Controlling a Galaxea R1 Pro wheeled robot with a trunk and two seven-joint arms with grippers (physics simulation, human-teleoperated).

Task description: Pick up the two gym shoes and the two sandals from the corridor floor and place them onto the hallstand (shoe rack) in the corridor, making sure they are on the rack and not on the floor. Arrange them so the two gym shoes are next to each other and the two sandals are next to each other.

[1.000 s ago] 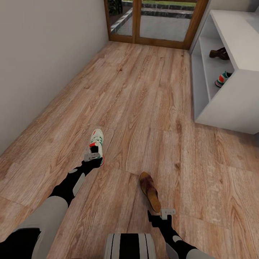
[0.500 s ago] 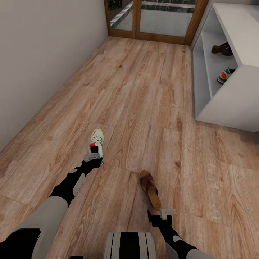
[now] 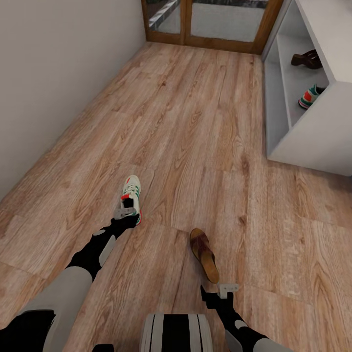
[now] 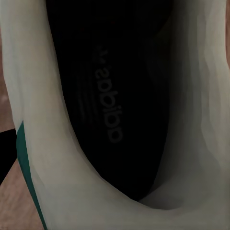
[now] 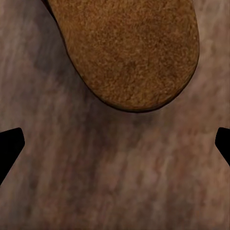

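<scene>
My left gripper (image 3: 128,215) sits at the heel of a cream-white lace-up gym shoe with green stripes and a red heel patch (image 3: 132,195), which it holds over the light brown wood-plank corridor floor (image 3: 195,146) with its toe pointing away from me. From the left wrist camera I look straight down into that shoe's dark insole (image 4: 110,100), ringed by the pale collar, with a strip of green at the edge. Only one black fingertip is in sight there, at the left edge, with this gripper clamped on the shoe.

My right gripper (image 3: 226,290) hangs just behind the heel end of a flat dark-brown leather sandal with a tan footbed (image 3: 204,254), lying on the floor at a slight angle. In the right wrist view the sandal's rounded tan heel (image 5: 129,52) lies over the planks, and the two black fingertips (image 5: 9,146) stand wide apart at either edge, with bare floor between them, touching nothing.

Ahead on my right stands the pale grey-white shoe rack with open shelves (image 3: 318,132). Inside it I see a second dark-brown sandal (image 3: 307,59) farther back and the striped end of a second gym shoe (image 3: 309,97) nearer to me, well apart from each other. A wood-framed glass door (image 3: 215,24) closes the far end, and a plain pale wall (image 3: 54,73) runs along my left.
</scene>
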